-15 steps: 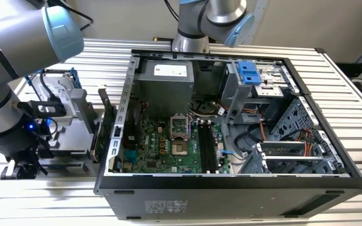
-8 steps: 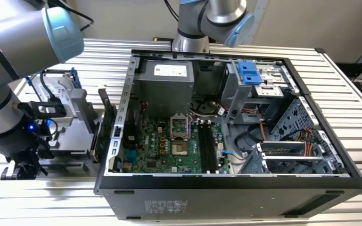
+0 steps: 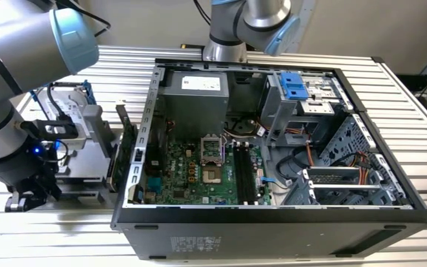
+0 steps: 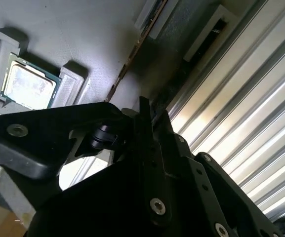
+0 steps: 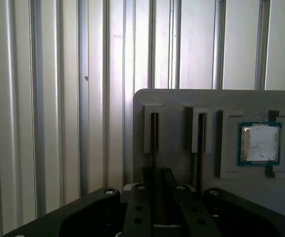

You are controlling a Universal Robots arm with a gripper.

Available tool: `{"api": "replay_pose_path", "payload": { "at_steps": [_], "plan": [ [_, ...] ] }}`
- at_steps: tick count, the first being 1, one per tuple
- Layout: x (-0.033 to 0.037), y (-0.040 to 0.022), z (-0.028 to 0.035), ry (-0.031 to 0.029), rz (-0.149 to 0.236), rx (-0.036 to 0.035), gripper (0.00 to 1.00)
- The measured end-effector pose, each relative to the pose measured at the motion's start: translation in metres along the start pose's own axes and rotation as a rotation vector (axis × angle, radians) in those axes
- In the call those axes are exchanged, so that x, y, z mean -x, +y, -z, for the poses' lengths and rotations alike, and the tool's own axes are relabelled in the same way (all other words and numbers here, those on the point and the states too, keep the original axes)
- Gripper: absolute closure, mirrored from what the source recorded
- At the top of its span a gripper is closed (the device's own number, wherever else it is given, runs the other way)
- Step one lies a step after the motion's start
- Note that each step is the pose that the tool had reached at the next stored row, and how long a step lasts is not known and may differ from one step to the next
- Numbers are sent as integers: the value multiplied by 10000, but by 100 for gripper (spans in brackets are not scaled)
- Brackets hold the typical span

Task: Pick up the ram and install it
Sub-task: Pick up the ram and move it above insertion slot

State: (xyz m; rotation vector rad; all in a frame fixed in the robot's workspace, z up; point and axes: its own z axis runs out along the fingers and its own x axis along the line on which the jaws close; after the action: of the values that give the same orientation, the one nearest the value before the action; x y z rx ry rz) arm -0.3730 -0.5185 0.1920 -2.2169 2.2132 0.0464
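Two thin rams stand on edge in the slots of a grey holder (image 5: 182, 98). One ram (image 5: 153, 136) lies in line with my gripper (image 5: 162, 173), whose black jaws hang just short of it, a narrow gap apart, with nothing between them. The other ram (image 5: 200, 138) is one slot over. In the second wrist view the near ram (image 4: 132, 52) runs as a thin edge towards the gripper (image 4: 153, 116). In the exterior view the gripper (image 3: 26, 199) is low at the left, outside the open computer case (image 3: 273, 219). The motherboard's black slots (image 3: 243, 172) are bare.
A square CPU chip (image 5: 260, 143) sits in a pocket of the holder beside the rams. A green card with a metal bracket (image 3: 124, 144) stands between the grey fixture (image 3: 87, 139) and the case wall. A second arm's base (image 3: 224, 50) rises behind the case.
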Motion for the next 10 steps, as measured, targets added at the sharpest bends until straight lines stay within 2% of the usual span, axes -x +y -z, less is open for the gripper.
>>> {"api": "replay_pose_path", "payload": {
  "at_steps": [10],
  "plan": [
    [0,1,0,0,0,0,100]
  ]
}}
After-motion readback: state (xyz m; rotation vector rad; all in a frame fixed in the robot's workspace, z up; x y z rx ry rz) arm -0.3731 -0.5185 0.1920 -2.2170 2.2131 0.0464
